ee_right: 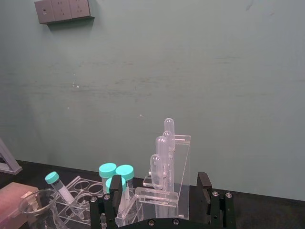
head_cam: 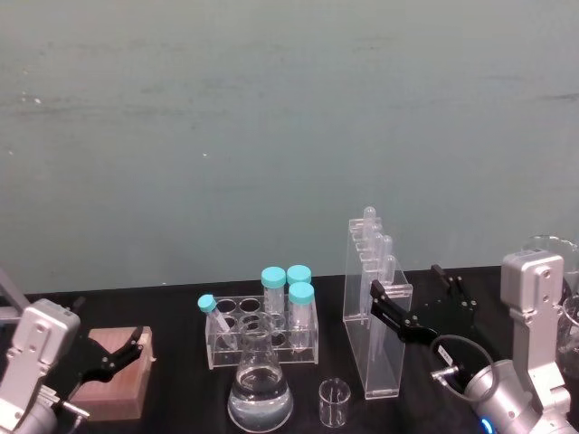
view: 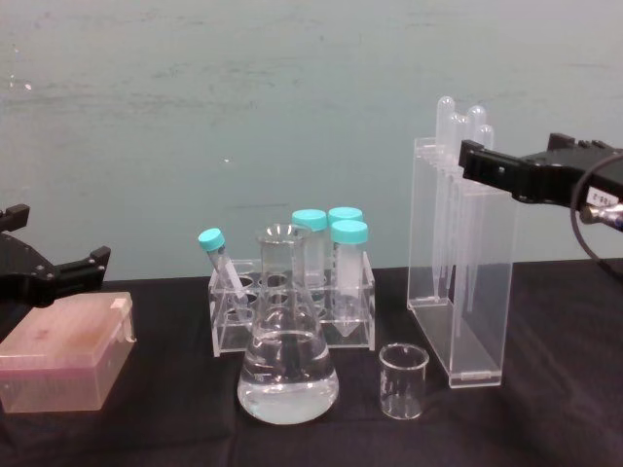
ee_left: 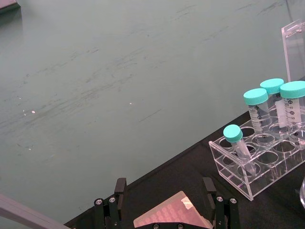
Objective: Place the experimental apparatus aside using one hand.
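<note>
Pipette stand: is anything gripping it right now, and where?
Nothing is held: the right end effector sits open by the top of the pipette stand, not closed on it.

Tube rack [head_cam: 220, 348] w/ teal-capped tubes [head_cam: 301, 294] center; pink box [view: 58, 360] left.

Clear pipette stand [view: 458, 292], empty beaker [view: 403, 380] and part-filled flask [view: 287, 375] stand upright.

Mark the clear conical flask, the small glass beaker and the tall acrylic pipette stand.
clear conical flask [view: 288, 375]: chest view, liquid-filled belly.
small glass beaker [view: 403, 381]: chest view, side wall.
tall acrylic pipette stand [view: 477, 292]: chest view, broad side panel.
</note>
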